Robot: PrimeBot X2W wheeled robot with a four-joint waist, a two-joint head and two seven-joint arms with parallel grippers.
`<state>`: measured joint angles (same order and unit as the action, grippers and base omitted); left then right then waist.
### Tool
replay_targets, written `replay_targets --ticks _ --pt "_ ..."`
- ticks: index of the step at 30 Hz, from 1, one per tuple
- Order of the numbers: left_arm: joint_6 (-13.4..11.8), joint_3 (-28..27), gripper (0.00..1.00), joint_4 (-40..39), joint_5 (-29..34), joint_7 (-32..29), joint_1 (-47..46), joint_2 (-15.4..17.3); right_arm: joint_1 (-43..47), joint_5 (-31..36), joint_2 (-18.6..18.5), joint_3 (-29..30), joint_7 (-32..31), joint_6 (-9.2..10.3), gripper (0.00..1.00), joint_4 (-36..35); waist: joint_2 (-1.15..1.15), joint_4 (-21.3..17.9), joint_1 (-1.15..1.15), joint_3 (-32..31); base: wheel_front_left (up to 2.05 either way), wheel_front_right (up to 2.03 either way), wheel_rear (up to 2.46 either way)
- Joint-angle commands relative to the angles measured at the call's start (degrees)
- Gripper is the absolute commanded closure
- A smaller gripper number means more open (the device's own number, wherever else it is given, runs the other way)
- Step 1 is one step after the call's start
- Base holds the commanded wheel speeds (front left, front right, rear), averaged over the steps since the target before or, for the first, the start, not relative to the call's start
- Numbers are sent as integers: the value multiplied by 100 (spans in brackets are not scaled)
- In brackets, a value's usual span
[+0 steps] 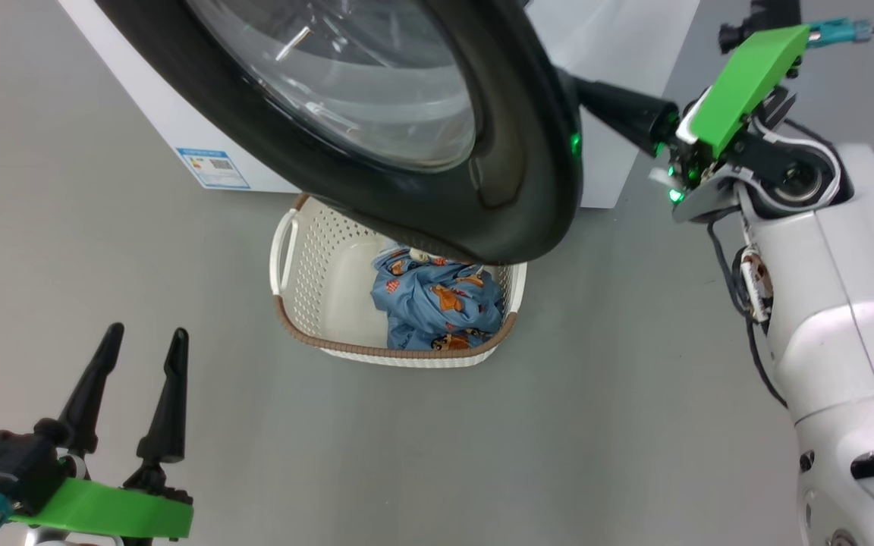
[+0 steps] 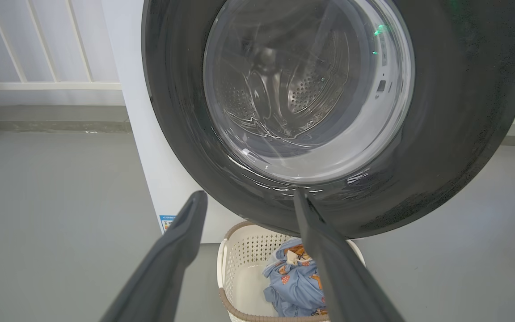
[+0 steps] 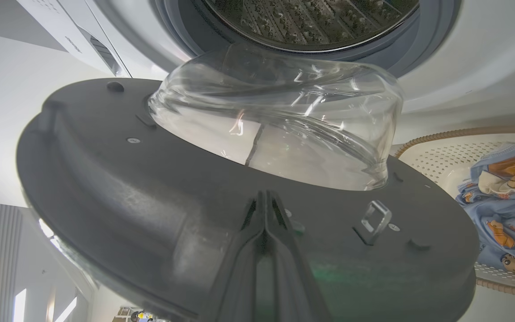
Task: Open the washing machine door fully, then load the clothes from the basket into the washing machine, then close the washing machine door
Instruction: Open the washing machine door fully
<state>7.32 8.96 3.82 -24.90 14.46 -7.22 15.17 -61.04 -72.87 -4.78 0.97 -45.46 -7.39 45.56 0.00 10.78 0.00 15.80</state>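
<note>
Grey floor (image 1: pixel 634 394), door (image 1: pixel 532 152) hiding part of basket (image 1: pixel 315 258), left claw (image 1: pixel 146 331) spread empty, right claw (image 3: pixel 265 199) closed

The smooth grey floor (image 1: pixel 634 394) carries the white washing machine (image 1: pixel 150 106) and the cream-white basket (image 1: pixel 323 265), which sits just in front of the machine's base. The basket stands upright on the floor, brown rim uppermost.

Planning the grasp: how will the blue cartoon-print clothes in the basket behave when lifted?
The light blue cartoon-print fabric bundle lies crumpled in soft folds, so probably floppy, likely draping from a pinch. It looks thin and small: likely light. Matte cloth should not slip much.
</note>
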Motion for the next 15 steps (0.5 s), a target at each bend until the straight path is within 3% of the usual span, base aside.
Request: replay_targets --ticks 1,15 --pt "17 -236 0 -128 32 54 -8 138 111 -150 191 -179 -105 -10 100 -248 0 -18 0 -33 0 0 0" --pt "17 -293 0 -68 114 54 90 71 917 -942 191 -1444 -466 -10 100 -1063 0 -7 0 -288 0 0 0"
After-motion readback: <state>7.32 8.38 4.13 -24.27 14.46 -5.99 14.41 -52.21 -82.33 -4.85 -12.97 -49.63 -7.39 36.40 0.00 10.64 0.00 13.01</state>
